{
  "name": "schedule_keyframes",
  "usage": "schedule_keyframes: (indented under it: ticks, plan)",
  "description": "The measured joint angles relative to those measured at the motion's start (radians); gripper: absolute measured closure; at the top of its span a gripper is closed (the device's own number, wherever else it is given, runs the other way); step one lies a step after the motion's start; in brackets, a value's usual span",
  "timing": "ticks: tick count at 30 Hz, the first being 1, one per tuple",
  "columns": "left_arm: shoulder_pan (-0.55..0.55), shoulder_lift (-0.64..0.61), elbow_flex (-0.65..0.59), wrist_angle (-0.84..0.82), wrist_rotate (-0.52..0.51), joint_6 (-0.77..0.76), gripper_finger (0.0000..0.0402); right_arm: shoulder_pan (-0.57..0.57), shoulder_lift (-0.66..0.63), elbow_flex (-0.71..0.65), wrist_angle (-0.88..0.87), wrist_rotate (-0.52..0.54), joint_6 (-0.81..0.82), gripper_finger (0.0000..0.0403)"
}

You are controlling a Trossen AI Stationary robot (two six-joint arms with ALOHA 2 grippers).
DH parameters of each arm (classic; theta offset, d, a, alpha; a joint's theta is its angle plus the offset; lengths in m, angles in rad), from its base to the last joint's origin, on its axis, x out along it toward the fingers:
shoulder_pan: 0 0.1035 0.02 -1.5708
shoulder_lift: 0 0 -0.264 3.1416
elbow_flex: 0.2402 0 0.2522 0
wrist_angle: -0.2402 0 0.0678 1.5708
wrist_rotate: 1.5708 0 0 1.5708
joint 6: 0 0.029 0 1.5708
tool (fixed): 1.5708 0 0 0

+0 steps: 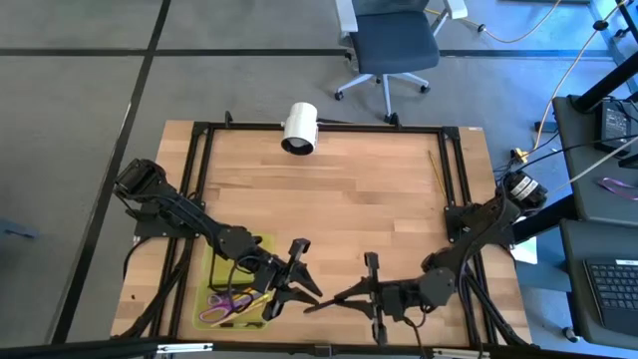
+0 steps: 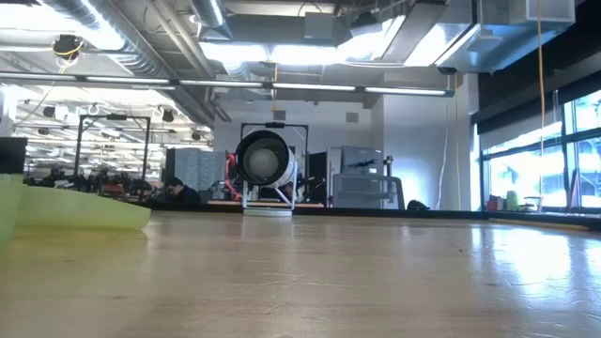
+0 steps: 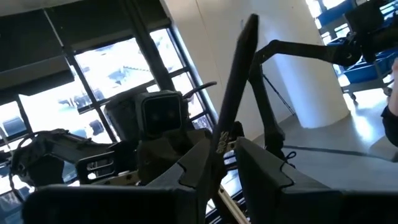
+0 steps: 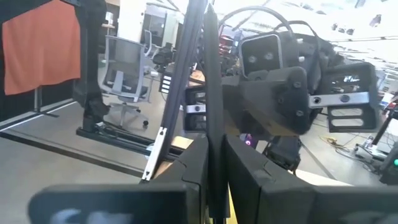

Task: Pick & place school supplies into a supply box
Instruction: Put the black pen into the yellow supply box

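The yellow-green supply box (image 1: 224, 261) lies open at the table's near left. Purple-handled scissors (image 1: 227, 304) and a few pens lie in it, and its edge (image 2: 80, 211) also shows in the low view. Both grippers hang above the table just right of the box, tips close together. My left gripper (image 1: 311, 289) (image 3: 227, 155) is part open around a black pen (image 3: 239, 87). My right gripper (image 1: 337, 296) (image 4: 214, 146) is shut on a thin black pen (image 4: 210, 74). Whether it is the same pen, I cannot tell. A dark frame rail (image 4: 171, 106) slants behind it. My left gripper has the black pen near its printed part (image 3: 221, 142) between its two part-open fingers. The pen runs on past the fingertips, tilted, lifted clear of the table. My right gripper pinches the thin black pen (image 4: 211, 134) between its two fingers. The pen runs on beyond them, clear of the table.
A white cylinder (image 1: 299, 128) (image 2: 266, 169) lies at the table's far edge. One loose pencil (image 1: 436, 168) lies near the right rail. Black frame rails (image 1: 199, 189) run along the table's sides. Bare wood (image 1: 339, 189) spreads across the middle.
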Motion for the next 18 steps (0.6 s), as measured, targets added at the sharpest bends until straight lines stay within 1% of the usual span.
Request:
schedule_keyframes:
  ticks: [10, 14, 18]
  plan:
    - [0.001, -0.002, 0.0, 0.001, -0.005, 0.022, 0.033, -0.043, 0.0, 0.0, 0.003, -0.012, 0.002, 0.0353]
    - [0.001, -0.002, 0.0, 0.001, -0.005, 0.026, 0.0331, -0.059, 0.0, 0.0, 0.003, -0.062, 0.015, 0.0353]
    - [0.003, -0.002, 0.001, 0.002, -0.005, 0.026, 0.0335, -0.077, 0.0, 0.0, 0.003, -0.083, 0.051, 0.0353]
